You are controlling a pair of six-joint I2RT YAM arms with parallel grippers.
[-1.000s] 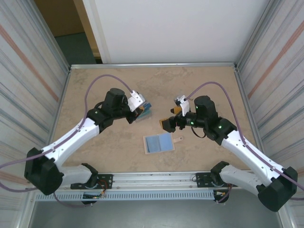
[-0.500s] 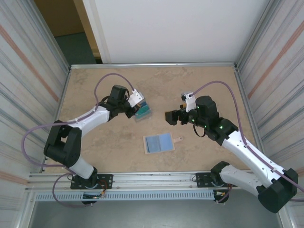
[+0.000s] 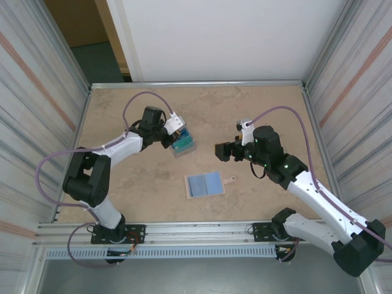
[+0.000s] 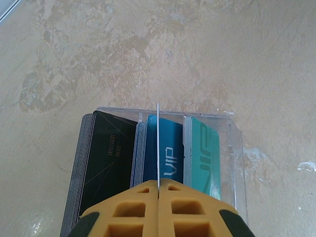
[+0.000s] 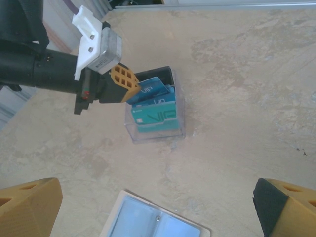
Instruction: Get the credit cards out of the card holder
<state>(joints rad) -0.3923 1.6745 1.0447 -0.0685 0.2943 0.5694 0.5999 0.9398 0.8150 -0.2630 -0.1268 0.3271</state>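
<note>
The left gripper (image 4: 158, 186), its honeycombed yellow fingers pressed together, pinches one of the thin glossy credit cards (image 4: 168, 148) edge-on in a clear plastic box (image 4: 232, 143) just left of centre, the right gripper (image 3: 222, 151) hangs spread wide over the marbled table (image 3: 263, 110), and the flat card holder (image 3: 204, 184) lies open near centre.

A robot test cell in a lab or workshop is indicated: a marble-patterned tabletop (image 3: 147, 196) is framed by an aluminium rim (image 3: 196, 83), closed in by ribbed side panels (image 3: 30, 104) and a white back board (image 3: 233, 37), and two cabled robot arms (image 3: 315, 195) are bolted to a metal rail (image 3: 202, 231) at its near edge.
</note>
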